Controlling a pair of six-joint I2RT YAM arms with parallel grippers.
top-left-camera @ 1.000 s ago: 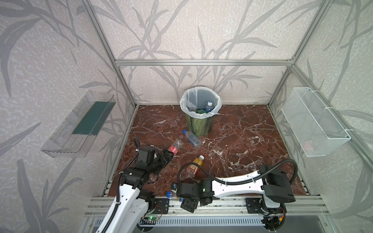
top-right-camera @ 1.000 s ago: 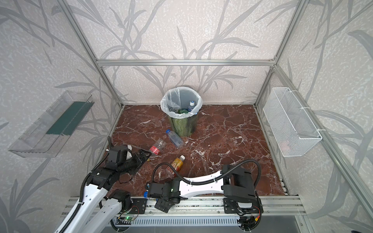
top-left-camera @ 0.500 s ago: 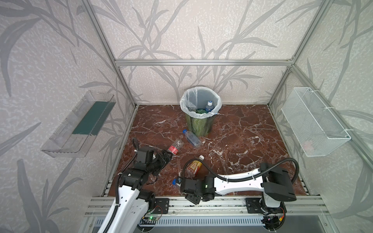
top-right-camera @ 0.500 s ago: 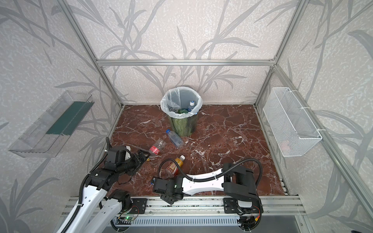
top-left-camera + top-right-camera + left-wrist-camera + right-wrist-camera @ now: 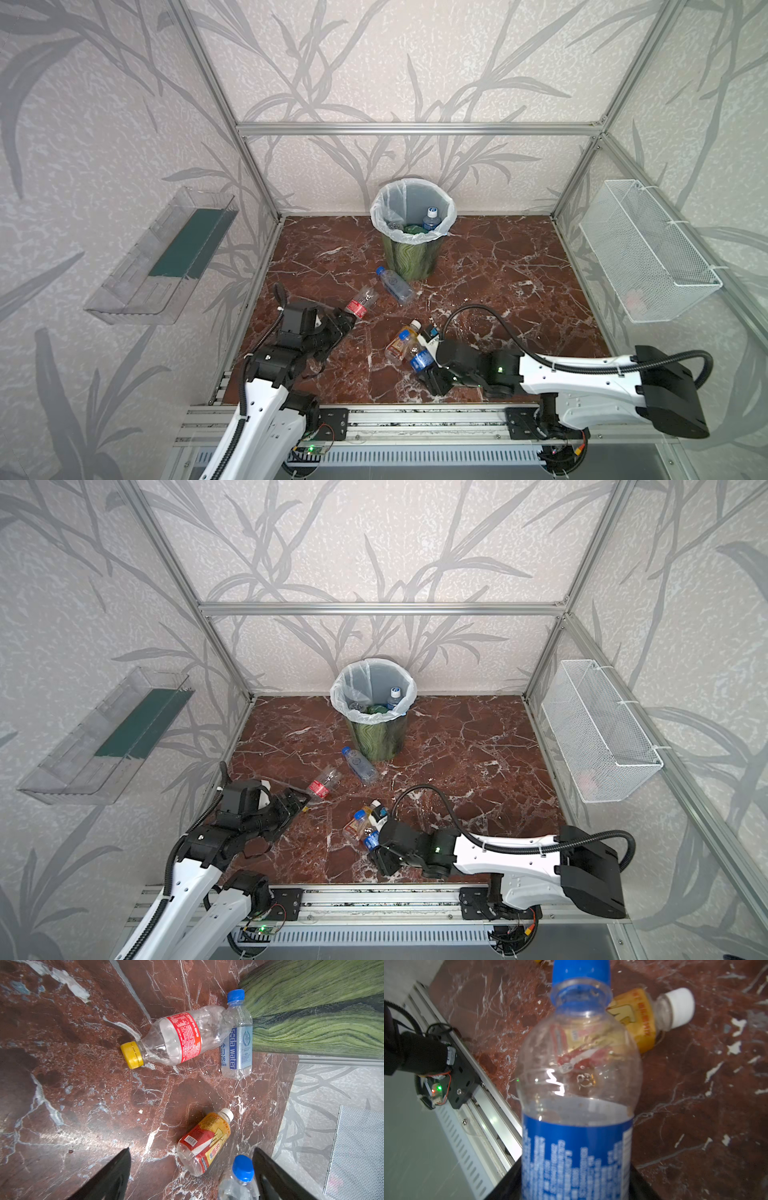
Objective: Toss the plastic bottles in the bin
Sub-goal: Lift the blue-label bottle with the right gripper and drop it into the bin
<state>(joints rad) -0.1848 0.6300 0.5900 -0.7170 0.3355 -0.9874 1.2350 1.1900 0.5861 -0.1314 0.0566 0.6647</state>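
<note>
Right wrist view: right gripper (image 5: 576, 1188) clamped on a clear blue-label bottle (image 5: 577, 1105) near the front rail (image 5: 483, 1105). Left wrist view: left gripper (image 5: 191, 1149) spread wide over glossy marble floor (image 5: 72, 1105). The amber bottle (image 5: 204, 1142), crumpled red-label bottle (image 5: 180, 1038) and soda-water bottle (image 5: 236, 1047) lie loose, the last against the wavy green bin (image 5: 311, 1012). Only top views show bottles inside its white bag (image 5: 386, 224); floor to its right is open.

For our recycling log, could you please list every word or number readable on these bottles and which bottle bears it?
"Soda water": label of the clear, blue-capped plastic bottle beside the green wavy-patterned bin.
"7.6": same label.
Red label, clear yellow-capped bottle: too small to read.
Yellow-and-red label, white-capped bottle: Chinese characters, unclear.
White print on the clear blue-labelled bottle filling the right wrist view: blurred.
</note>
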